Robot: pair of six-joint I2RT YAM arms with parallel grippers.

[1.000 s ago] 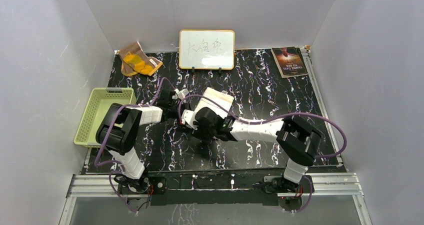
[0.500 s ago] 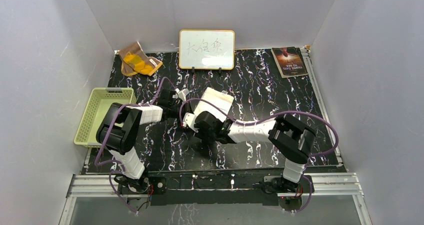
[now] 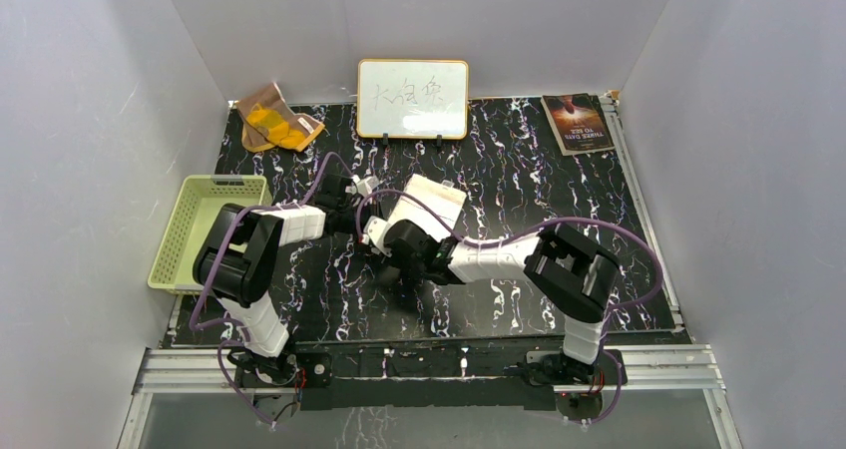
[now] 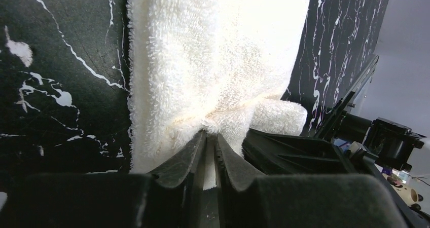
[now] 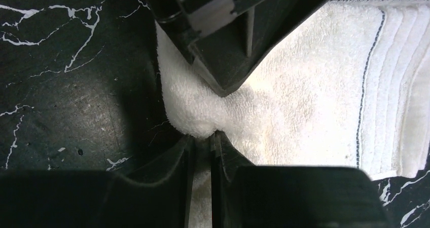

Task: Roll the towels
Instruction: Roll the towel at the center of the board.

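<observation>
The right hand (image 5: pixel 203 138) has slid left and pinched shut on the cream towel (image 5: pixel 304 96).

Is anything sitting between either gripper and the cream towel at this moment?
Nothing visible stands in the way. The left gripper and the right gripper are side by side, each shut on the bunched near edge of the cream towel, with cloth pinched directly in both.

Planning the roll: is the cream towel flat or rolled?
Not rolled: the towel lies flat, only its edge bunched where the left tool and right tool pinch it.
</observation>
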